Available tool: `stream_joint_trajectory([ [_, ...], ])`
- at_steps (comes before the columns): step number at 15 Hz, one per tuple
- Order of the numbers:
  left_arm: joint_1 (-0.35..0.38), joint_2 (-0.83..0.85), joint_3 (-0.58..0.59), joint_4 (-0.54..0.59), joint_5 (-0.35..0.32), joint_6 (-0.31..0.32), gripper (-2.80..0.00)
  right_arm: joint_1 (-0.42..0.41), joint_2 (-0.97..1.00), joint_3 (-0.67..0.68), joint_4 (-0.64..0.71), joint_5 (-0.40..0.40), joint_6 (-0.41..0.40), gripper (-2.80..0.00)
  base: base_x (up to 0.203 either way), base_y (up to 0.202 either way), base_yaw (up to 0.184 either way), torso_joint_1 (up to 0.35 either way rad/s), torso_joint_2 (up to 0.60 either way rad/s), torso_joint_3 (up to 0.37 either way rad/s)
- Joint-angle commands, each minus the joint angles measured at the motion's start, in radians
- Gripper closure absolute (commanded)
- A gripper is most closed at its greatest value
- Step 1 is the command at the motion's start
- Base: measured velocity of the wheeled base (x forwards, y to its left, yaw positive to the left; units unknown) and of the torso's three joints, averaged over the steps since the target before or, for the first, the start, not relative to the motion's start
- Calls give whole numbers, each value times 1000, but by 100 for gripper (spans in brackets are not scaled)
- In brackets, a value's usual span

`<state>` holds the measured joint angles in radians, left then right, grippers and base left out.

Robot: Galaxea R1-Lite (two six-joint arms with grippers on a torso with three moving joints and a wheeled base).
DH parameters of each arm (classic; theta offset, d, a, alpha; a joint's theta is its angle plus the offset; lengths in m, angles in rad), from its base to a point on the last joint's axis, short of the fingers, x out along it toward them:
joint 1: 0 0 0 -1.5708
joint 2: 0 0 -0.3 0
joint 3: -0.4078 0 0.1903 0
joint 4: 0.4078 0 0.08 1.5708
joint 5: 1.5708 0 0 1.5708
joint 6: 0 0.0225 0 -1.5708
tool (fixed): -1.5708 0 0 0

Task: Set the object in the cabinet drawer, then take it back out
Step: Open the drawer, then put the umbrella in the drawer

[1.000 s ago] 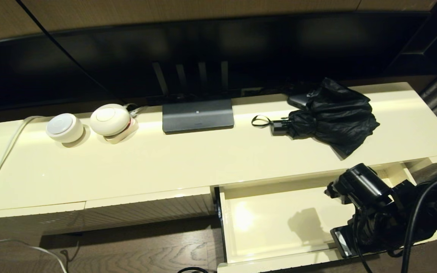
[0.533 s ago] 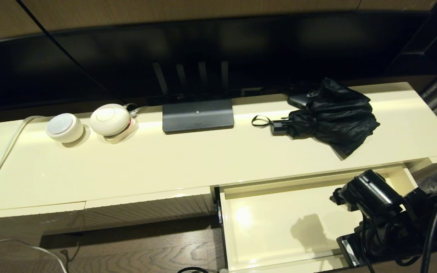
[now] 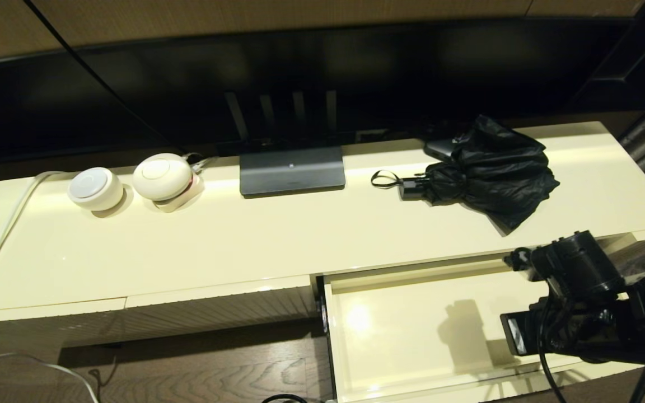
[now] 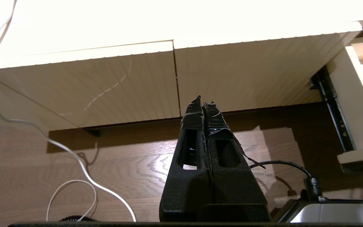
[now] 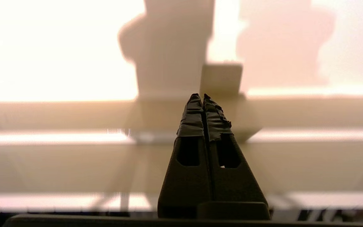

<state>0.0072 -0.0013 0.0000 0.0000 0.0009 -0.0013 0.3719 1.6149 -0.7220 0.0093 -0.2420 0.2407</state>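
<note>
While lying on the cream table (image 3: 277, 240), reaching close to its front edge and untouched: black folding umbrella (image 3: 490, 168), handle (image 3: 412, 187) pointing toward the middle, thin wrist loop (image 3: 385, 179) trailing beyond it. Below and in front, pulled open with a bare glossy floor: cabinet drawer (image 3: 412, 330). Poised over the drawer's right end, below the umbrella and well apart from it: right end effector (image 5: 203, 97), taped fingers (image 5: 194, 121) pressed together on nothing. Parked low by the closed ribbed panel (image 4: 106, 85), above the wooden floor (image 4: 121, 170): left end effector (image 4: 203, 101), likewise closed and empty.

Judged light, soft and shapeless through the canopy: loose baggy fabric (image 3: 501, 162) likely to slide, bunch or slip out of a pinch, and liable to drag on the drawer's rim on the way in. Judged the firmest hold: the short handle, stiff and narrow enough for the fingers, or the gathered neck just beside it where the ribs give something solid. Poor choice: the wrist loop, thin and limp, likely to leave the umbrella swinging. Needed first: fingers spread apart, then a reach up and over the table edge.

Also on the table: dark router (image 3: 291, 169), two round white devices (image 3: 96, 188) (image 3: 161, 176).
</note>
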Motion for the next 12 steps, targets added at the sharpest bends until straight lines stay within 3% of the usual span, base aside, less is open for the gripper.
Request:
stream_joint_trajectory([
  [1,0,1,3,-1,1,0,0,-38,-76,17,-46,-11,-75,0,0,0,0,0,0,0],
  [4,0,1,3,-2,1,0,0,-52,-129,43,-50,-16,-153,0,0,0,0,0,0,0],
  [6,0,1,3,0,1,0,0,-52,-221,81,-51,-13,-275,0,0,0,0,0,0,0],
  [7,0,0,3,-2,1,0,0,-50,-295,108,-46,-10,-388,0,0,0,0,0,0,0],
  [9,0,1,3,-1,1,0,0,-52,-404,153,-34,-8,-735,0,0,0,0,0,0,0],
  [12,0,0,3,-2,1,0,0,-63,-430,92,-27,-7,-1129,0,0,0,0,0,0,0],
])
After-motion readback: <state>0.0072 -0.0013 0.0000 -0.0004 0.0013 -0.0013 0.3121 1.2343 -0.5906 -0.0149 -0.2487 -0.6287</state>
